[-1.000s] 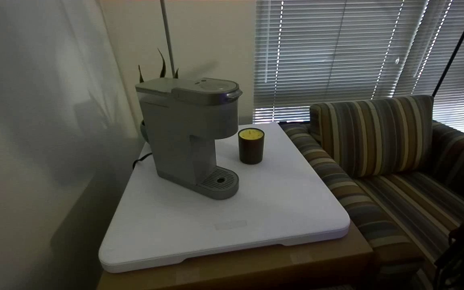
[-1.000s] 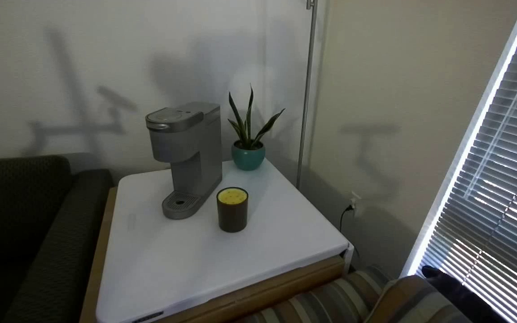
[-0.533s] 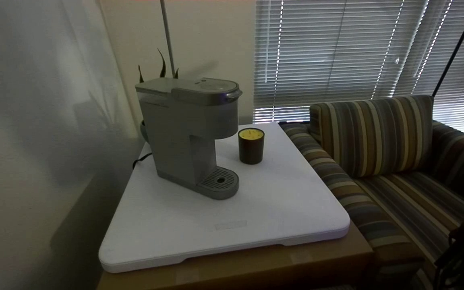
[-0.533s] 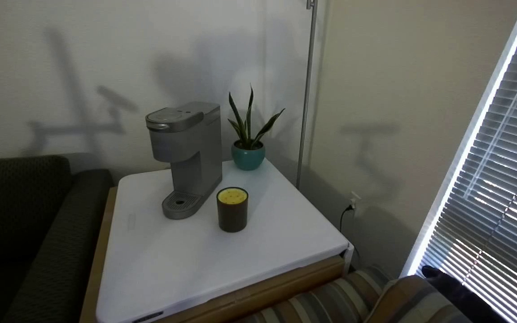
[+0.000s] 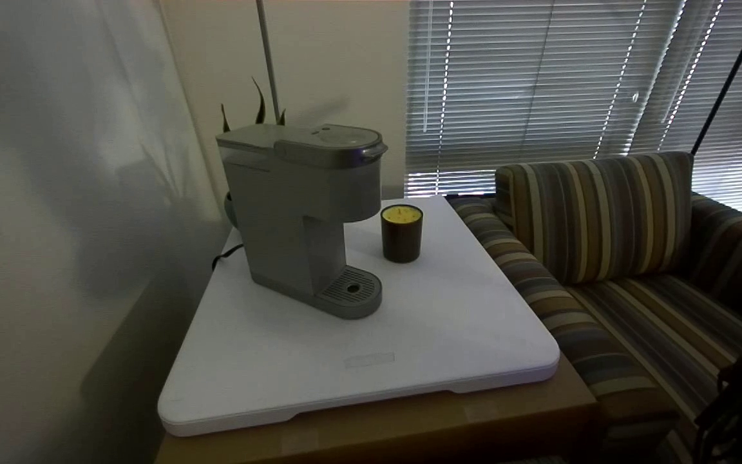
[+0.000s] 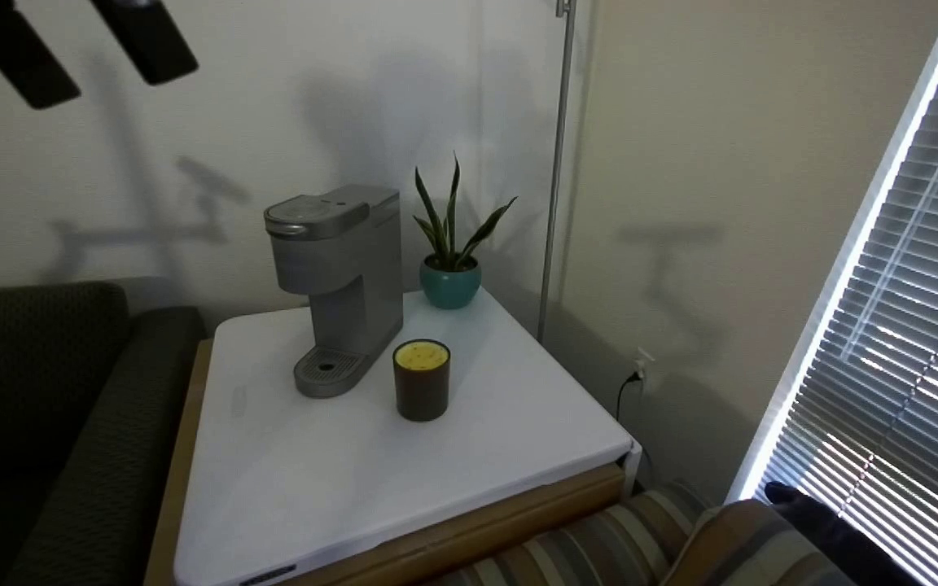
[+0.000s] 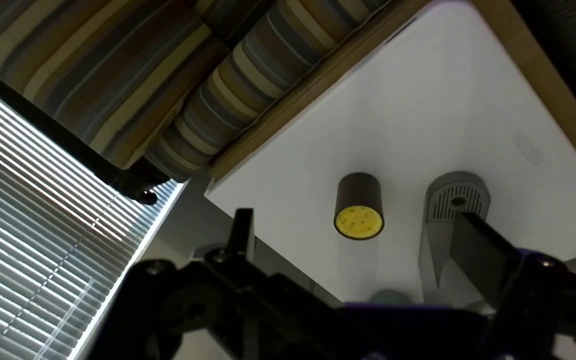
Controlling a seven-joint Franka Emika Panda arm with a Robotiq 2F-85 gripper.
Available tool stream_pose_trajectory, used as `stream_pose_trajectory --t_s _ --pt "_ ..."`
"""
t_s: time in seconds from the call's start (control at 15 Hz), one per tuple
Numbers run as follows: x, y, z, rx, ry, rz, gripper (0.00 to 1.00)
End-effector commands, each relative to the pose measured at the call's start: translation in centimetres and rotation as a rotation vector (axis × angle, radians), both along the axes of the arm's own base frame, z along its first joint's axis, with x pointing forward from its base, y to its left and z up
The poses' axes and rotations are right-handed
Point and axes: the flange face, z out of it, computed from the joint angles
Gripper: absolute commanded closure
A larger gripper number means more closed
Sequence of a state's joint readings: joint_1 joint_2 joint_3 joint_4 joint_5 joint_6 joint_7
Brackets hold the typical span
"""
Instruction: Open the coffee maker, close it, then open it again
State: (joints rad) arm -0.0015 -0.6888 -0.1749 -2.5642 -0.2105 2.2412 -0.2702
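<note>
Two fingers [image 6: 155, 49] of mine hang spread, gripping nothing, and in an exterior view the upright coffee maker [image 6: 347, 301], lid [image 6: 318, 216] down, lies below and right of them.

The walls [image 6: 681, 122] are pale, and they meet in a corner [image 6: 581, 98] behind the bench [image 5: 448, 335]; soft grey shadows [image 6: 142, 234] lie on them; near this corner rises a thin metal pole [image 6: 558, 163], and low on one wall is an outlet [image 6: 643, 360]; the blinds [image 5: 513, 96] hang down, and daylight enters through them, most strongly in the lower part, while the room is dim; a striped chair [image 5: 596, 219], in brown, cream and grey, stands just beside the bench; a dark sofa [image 6: 25, 382] stands along another side.
</note>
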Motion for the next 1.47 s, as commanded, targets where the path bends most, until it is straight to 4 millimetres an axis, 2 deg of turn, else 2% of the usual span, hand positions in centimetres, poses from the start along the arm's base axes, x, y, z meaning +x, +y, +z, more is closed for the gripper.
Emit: stream_pose_trajectory --t_s 0.0,0.27,0.53,0.6,0.67,1.0,1.4 --pt "3.5 1.1 -1.9 0.069 -0.056 0.019 0.00" --pt "6.4 3.0 -3.6 0.146 -0.124 0.026 0.00" --pt "8.3 4.9 -5.0 0.246 -0.188 0.034 0.00" --pt "8.4 5.0 -5.1 0.260 -0.197 0.040 0.00" --pt "7.3 5.3 -4.6 0.237 -0.177 0.025 0.00" --pt "7.8 5.3 -5.1 0.253 -0.189 0.016 0.00" --pt "10.3 7.5 -6.7 0.331 -0.297 -0.038 0.00"
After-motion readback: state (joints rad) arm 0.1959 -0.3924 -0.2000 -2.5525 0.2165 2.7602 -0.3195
